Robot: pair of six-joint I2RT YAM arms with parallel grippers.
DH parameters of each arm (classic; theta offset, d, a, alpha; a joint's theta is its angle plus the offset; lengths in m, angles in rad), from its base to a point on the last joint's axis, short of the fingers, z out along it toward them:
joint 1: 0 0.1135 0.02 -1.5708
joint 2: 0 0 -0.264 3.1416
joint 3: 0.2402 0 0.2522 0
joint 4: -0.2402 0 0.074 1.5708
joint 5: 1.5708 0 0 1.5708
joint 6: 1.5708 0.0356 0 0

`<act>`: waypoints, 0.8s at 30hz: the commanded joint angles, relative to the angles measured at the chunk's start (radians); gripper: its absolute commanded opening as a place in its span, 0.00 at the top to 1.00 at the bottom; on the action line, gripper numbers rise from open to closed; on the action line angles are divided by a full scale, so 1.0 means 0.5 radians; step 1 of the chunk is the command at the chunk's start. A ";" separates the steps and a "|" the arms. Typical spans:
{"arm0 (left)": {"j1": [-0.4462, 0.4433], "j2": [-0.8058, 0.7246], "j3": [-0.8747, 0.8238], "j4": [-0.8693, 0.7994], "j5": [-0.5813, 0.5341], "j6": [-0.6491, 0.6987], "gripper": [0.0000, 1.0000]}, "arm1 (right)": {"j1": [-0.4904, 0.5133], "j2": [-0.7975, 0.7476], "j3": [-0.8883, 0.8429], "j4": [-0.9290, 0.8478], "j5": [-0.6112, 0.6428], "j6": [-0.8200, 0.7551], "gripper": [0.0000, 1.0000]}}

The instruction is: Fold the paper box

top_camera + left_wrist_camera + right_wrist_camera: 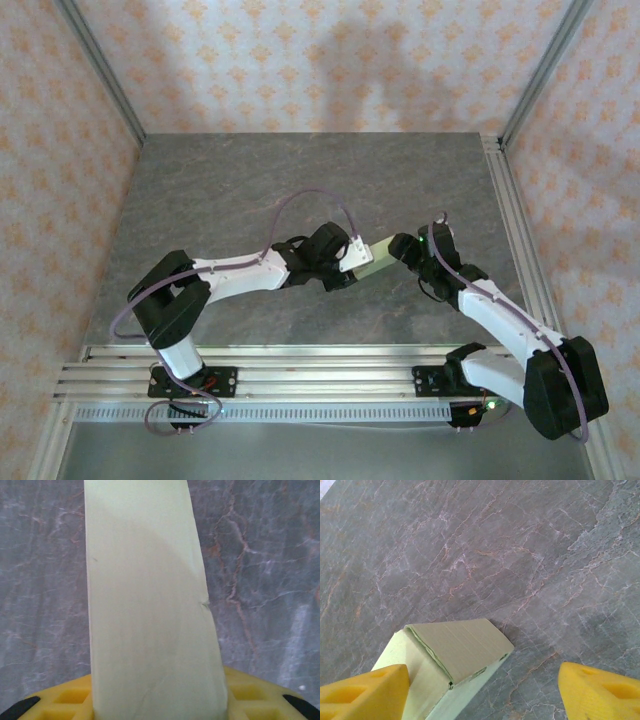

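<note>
The paper box (374, 261) is a pale green, folded-up rectangular box held above the middle of the table between the two grippers. In the left wrist view the paper box (150, 605) runs up the centre, and my left gripper (159, 702) has its yellow fingers (65, 700) pressed against both its sides. From the right wrist, the paper box (450, 665) shows a closed end flap with a small gap along its seam. My right gripper (482, 695) stands open: its left finger (365, 692) is beside the box, its right finger (600, 690) is far from it.
The grey marbled table top (300, 190) stretches behind the arms. Patterned walls and metal frame posts (500, 190) ring the table. An aluminium rail (300, 360) carrying both arm bases runs along the near edge.
</note>
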 commanded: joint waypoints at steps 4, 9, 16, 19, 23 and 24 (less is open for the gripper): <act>-0.043 -0.186 -0.073 0.115 -0.630 0.345 0.56 | -0.015 -0.004 0.003 0.002 0.041 0.004 0.22; -0.043 -0.104 -0.133 0.304 -1.067 0.641 0.55 | -0.020 -0.008 0.011 -0.006 0.053 -0.001 0.23; -0.043 0.246 -0.136 0.644 -1.494 1.043 0.55 | -0.027 -0.005 -0.001 0.006 0.025 0.008 0.23; -0.044 0.322 -0.187 0.828 -1.547 1.099 0.49 | -0.027 -0.009 -0.015 0.006 0.033 0.015 0.23; -0.043 0.348 -0.209 0.833 -1.551 1.099 0.40 | -0.031 -0.019 -0.019 0.000 0.033 0.013 0.23; -0.044 0.342 -0.212 0.828 -1.547 1.081 0.38 | -0.031 -0.022 -0.017 0.000 0.034 0.007 0.23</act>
